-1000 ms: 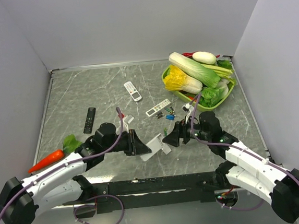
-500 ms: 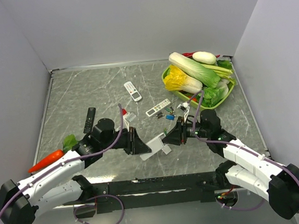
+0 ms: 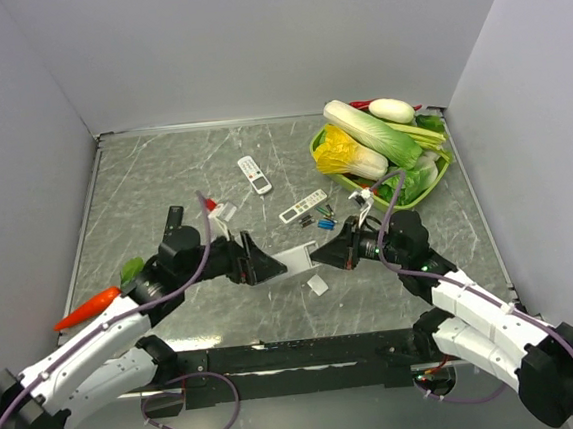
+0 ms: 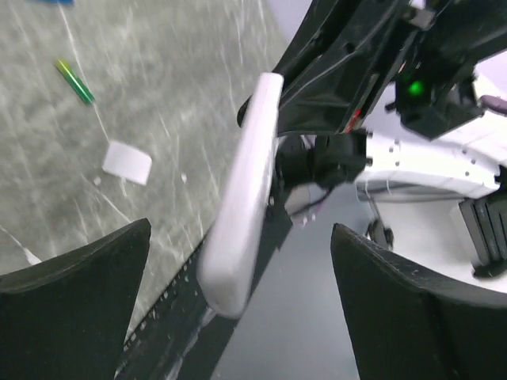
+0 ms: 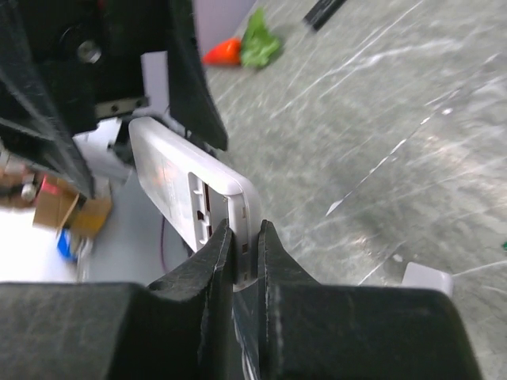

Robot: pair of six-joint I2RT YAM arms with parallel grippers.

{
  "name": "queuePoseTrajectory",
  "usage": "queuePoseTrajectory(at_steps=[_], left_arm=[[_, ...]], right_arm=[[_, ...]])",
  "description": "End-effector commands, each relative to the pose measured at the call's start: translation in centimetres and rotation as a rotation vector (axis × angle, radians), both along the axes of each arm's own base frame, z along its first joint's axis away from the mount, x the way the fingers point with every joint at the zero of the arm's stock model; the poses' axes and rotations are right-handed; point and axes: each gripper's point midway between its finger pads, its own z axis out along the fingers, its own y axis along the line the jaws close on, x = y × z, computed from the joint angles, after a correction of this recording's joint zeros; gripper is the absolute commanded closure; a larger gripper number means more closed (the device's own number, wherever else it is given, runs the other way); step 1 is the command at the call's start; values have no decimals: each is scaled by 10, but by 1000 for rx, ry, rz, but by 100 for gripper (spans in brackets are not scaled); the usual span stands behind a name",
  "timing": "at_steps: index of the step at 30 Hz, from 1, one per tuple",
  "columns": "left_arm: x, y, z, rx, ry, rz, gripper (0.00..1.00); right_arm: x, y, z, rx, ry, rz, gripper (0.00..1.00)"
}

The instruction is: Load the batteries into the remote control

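Pinching one end of the white remote point(image 5: 186, 186), the right gripper point(image 5: 244, 237) holds it above the tabletop point(image 3: 163, 175). The left gripper point(image 4: 242, 277) gapes wide around the remote's other end, not touching it. The batteries point(image 3: 319, 219) lie on the tabletop just beyond the remote; they look light, smooth and likely to roll, so grip each mid-length.

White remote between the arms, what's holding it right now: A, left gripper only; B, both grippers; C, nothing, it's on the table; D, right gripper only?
D: the right gripper pinches one end of the white remote, while the left gripper stands wide open, clear of it.
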Motion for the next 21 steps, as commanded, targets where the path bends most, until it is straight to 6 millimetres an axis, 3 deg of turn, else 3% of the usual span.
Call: queuePoseTrajectory(at_steps=[1,5,7,9,10,13,21], left_arm=[[22,11,29,-107,-96,169,1],[24,16,39,-175,-118,213,1],[32,21,32,-185,-93,282,1],[33,24,41,-258,-105,310,1],[34,27,33,-277,-77,338,1],[36,32,32,-354,-52,380,1],[41,36,59,-448,-145,406,3]], right_arm=[[25,0,38,73,-43,-166,100],[31,2,46,130,-11,-231,100],[34,3,48,176,37,-256,100],[37,4,50,219,73,-294,100],[37,6,52,233,80,-295,100],[37,13,55,258,107,-308,100],[34,31,59,307,189,-352,100]])
